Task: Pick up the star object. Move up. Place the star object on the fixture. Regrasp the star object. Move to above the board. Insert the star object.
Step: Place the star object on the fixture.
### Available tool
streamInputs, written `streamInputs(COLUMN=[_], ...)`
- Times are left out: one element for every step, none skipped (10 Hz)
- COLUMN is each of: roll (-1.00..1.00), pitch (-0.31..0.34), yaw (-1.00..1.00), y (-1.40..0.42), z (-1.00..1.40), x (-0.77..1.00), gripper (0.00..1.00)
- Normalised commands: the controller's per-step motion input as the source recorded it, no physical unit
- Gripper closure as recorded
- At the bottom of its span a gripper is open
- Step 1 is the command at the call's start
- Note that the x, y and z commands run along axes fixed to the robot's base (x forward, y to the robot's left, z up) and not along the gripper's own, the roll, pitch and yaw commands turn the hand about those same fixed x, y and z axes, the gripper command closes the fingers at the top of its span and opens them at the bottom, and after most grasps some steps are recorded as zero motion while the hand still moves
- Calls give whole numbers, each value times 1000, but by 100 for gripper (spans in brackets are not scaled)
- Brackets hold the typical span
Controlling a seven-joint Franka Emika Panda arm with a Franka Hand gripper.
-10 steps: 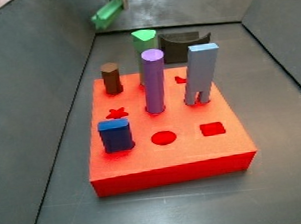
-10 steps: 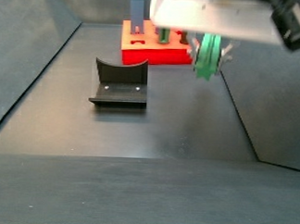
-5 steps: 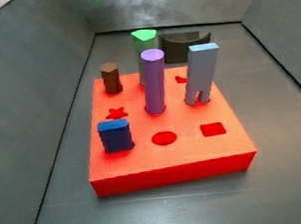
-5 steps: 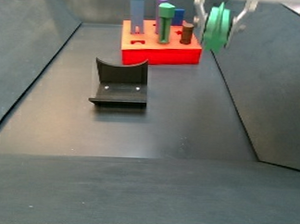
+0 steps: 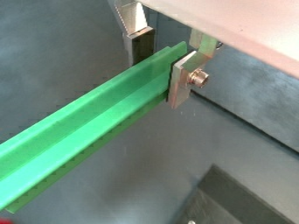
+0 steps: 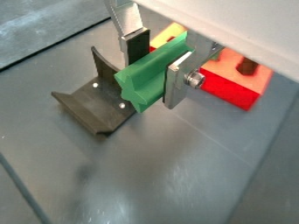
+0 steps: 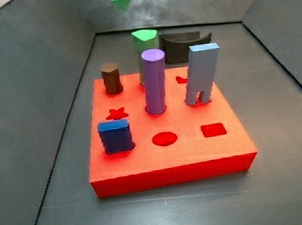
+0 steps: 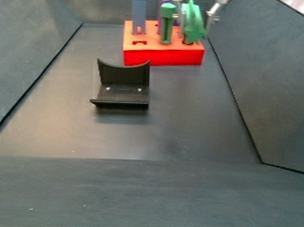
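**Star prism clamped in my jaws, held high over the workspace**

Going left to right in a side view: the fixture (image 8: 120, 84) sits on the dark floor, well apart from me; behind it stands the board (image 8: 163, 52), red, with its pegs upright; further right and above, the star object (image 8: 192, 20) hangs in the air in my grip. I hold it clear of the floor and of everything else.

My gripper (image 5: 163, 59) is closed on the star object (image 5: 93, 131). In both wrist views the silver fingers (image 6: 180, 80) press its flanks from either side, and the green body runs out long past them. In a wrist view the fixture (image 6: 96, 99) lies below me and a corner of the board (image 6: 233, 79) shows beyond.

I judge the piece to be rigid and light, probably a plastic print: it shows no sag along its free length. Its ridged faces look smooth, so it could slip or twist between flat pads, and the long overhang would lever against my hold if it touches anything. I seem to grip it near one end. For a straight insertion I would want a hold with its axis in line with the hole, which is what resting it in the fixture's notch and taking hold afresh should give me.

In a side view, the star-shaped cut-out (image 7: 116, 114) on the board's left stands open.
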Motion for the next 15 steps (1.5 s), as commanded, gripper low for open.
streamInputs(roll=[-48, -48, -49, -49, -49, -47, -46, -46, -44, -1000, -1000, -1000, -1000, -1000, -1000], pitch=[113, 113, 119, 126, 131, 141, 148, 152, 163, 78, 80, 95, 109, 136, 162], yaw=[95, 53, 37, 31, 28, 28, 26, 26, 29, 147, 137, 105, 90, 70, 49], y=[-229, -192, -164, -139, -116, -88, -63, -53, -33, 397, 426, 359, 219, 126, 82], z=[-63, -50, -42, -35, -28, -20, -13, -12, 0, 272, 279, 203, 102, 42, 19], x=[1000, 1000, 1000, 1000, 1000, 1000, 1000, 1000, 910, 1000, 1000, 972, 892, 798, 725], gripper=[100, 100, 100, 100, 100, 100, 100, 100, 100, 100, 100, 100, 100, 100, 100])
